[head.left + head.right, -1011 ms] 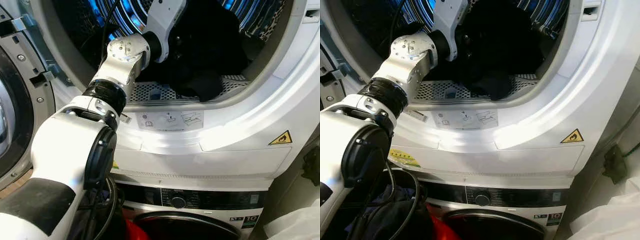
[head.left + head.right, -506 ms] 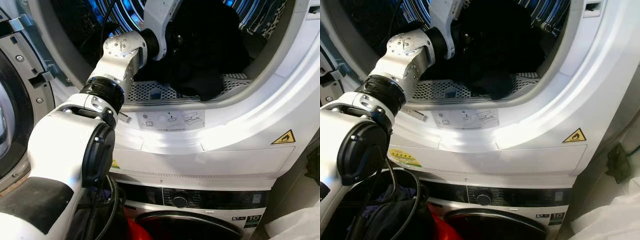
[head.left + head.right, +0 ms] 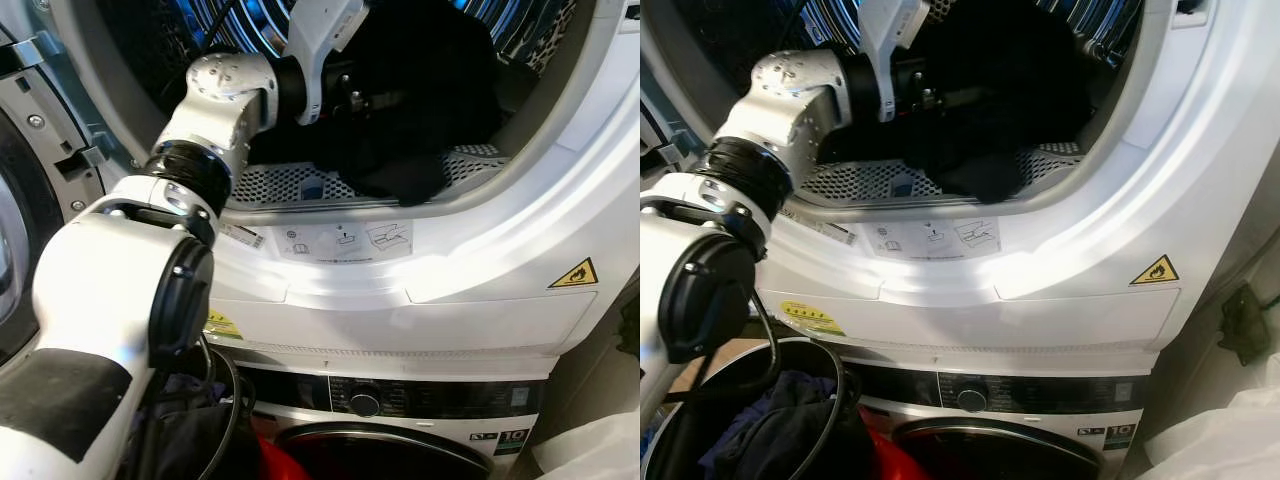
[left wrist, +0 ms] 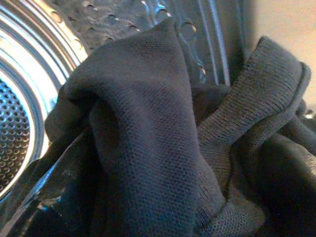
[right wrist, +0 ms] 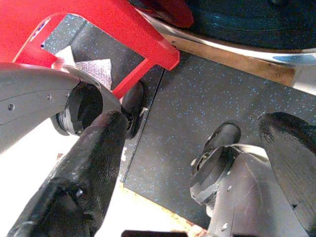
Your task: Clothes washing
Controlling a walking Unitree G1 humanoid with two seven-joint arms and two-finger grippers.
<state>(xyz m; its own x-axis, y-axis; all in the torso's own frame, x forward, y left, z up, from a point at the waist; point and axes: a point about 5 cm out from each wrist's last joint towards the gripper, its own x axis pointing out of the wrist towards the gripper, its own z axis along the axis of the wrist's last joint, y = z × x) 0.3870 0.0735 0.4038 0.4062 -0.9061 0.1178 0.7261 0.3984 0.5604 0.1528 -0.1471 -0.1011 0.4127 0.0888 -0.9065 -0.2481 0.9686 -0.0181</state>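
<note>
A pile of dark clothes point(image 3: 425, 90) lies inside the drum point(image 3: 245, 30) of the upper machine, with one fold drooping over the perforated lip point(image 3: 280, 185). My left arm reaches through the door opening. Its left gripper point(image 3: 375, 100) is buried against the pile, with its fingers spread on either side of the fabric. In the left wrist view, dark knit fabric point(image 4: 148, 138) sits right before the camera, with the steel drum wall point(image 4: 29, 59) behind it. My right gripper point(image 5: 192, 123) hangs low over the speckled floor, open, with nothing between its fingers.
The upper machine's open door point(image 3: 30, 150) stands at my left. Below is a second machine with a control knob point(image 3: 365, 403). A round basket of dark laundry point(image 3: 780, 430) and a red stool point(image 5: 123, 29) sit by my feet. White material point(image 3: 600, 450) lies at the lower right.
My left elbow has lifted and swung to the left, and the forearm now points more sideways into the dark pile. The view has shifted slightly.
</note>
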